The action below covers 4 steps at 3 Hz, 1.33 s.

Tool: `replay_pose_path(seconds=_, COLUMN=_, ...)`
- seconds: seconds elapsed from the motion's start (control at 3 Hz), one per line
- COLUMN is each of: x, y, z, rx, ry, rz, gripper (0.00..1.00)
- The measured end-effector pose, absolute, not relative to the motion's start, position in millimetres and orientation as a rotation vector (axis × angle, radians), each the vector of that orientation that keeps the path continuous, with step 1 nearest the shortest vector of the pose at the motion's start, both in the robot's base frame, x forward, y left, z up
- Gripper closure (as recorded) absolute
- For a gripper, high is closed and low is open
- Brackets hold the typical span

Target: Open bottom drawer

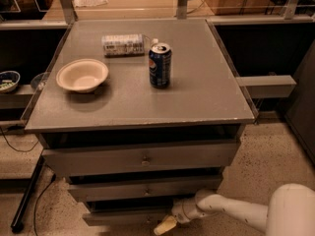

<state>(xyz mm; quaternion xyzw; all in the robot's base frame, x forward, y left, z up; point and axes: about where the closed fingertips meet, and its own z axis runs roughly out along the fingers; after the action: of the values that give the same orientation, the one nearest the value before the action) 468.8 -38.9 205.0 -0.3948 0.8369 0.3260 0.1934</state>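
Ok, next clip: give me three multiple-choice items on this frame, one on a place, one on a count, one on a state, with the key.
1. Where is the claw relative to the cabinet?
A. above its top
B. low at its front, by the bottom drawer
C. behind it

2. How many drawer fronts does the cabinet show?
A. two
B. three
C. four

3. How does the blue soda can sit?
A. upright
B. lying on its side
C. crushed flat

Key:
1 B: the arm comes in from the lower right and the claw sits at the lowest drawer front.
2 B: three grey fronts are stacked under the top.
3 A: its lid faces up and its base rests on the cabinet top.
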Motion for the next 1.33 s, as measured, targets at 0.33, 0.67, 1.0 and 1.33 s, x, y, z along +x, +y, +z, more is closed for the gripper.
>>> replay_pose_path(seconds=0.33, x=470.1, y=-37.6, z=201.0, rx=-1.118, ry=2.387, rz=0.851, gripper=0.00)
replay_pose_path(seconds=0.67, x=467.5, y=-38.0, z=192.2, rx=-1.160, ry=2.494, rz=0.694, gripper=0.00)
replay_pose_path(seconds=1.0, x=472.1, y=-36.5, z=186.6, rx=-1.161, ry=2.554, rz=0.571, gripper=0.00)
replay_pose_path(seconds=1.33, x=469.1, y=-35.4, z=185.2, rx=-1.172, ry=2.554, rz=0.592, gripper=0.00)
